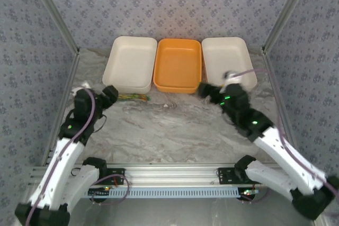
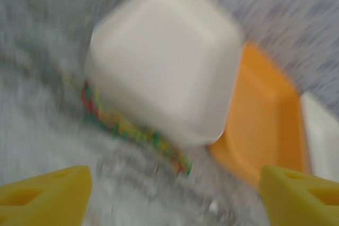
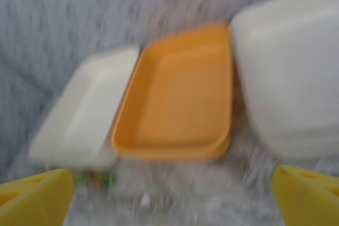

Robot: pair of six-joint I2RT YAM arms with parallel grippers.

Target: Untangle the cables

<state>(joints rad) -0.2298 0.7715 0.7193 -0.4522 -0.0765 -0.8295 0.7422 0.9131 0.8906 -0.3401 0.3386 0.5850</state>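
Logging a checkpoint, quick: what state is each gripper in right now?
Left gripper: open, holding nothing.
Right gripper: open, holding nothing.

A white tray (image 1: 130,63) sits just ahead of the left gripper (image 1: 109,95). An orange tray (image 1: 178,64) beside it lies ahead of the right gripper (image 1: 203,89), with another white tray (image 1: 225,56) to that gripper's right. All three rest on a marbled table (image 1: 175,130).

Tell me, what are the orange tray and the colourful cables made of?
The orange tray looks like smooth matte plastic: even colour, rounded moulded corners. The cables seem to be thin plastic-coated wires, green, yellow and red, but they're too small to be sure.
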